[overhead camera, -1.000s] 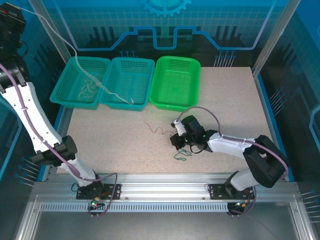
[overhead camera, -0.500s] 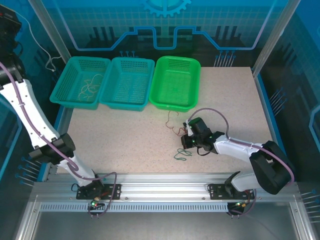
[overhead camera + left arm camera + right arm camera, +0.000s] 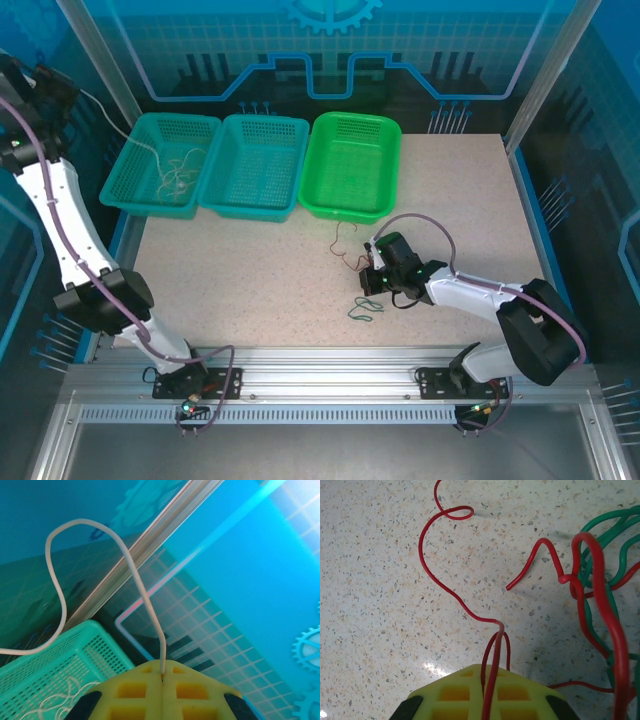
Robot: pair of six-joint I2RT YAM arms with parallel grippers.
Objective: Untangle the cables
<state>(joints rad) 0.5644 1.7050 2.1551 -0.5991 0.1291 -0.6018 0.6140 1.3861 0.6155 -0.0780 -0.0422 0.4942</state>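
Observation:
My left gripper (image 3: 163, 672) is raised high at the far left (image 3: 45, 95), shut on a whitish cable (image 3: 135, 575) that arcs up and trails down into the left teal basket (image 3: 160, 165). More whitish cables (image 3: 175, 175) lie in that basket. My right gripper (image 3: 490, 672) sits low over the table (image 3: 375, 272), shut on a red cable (image 3: 437, 580) that curls away across the table (image 3: 345, 245). A tangle of green and red cables (image 3: 600, 590) lies right beside it, with a green loop (image 3: 362, 310) nearer the front edge.
A middle teal basket (image 3: 255, 165) and a bright green basket (image 3: 350, 165) stand along the back of the speckled table (image 3: 230, 280). Frame posts and blue walls close in the sides.
The left arm has swung its raised gripper, and the whitish cable now hangs down into the left basket. The right gripper has shifted slightly, still holding the red cable.

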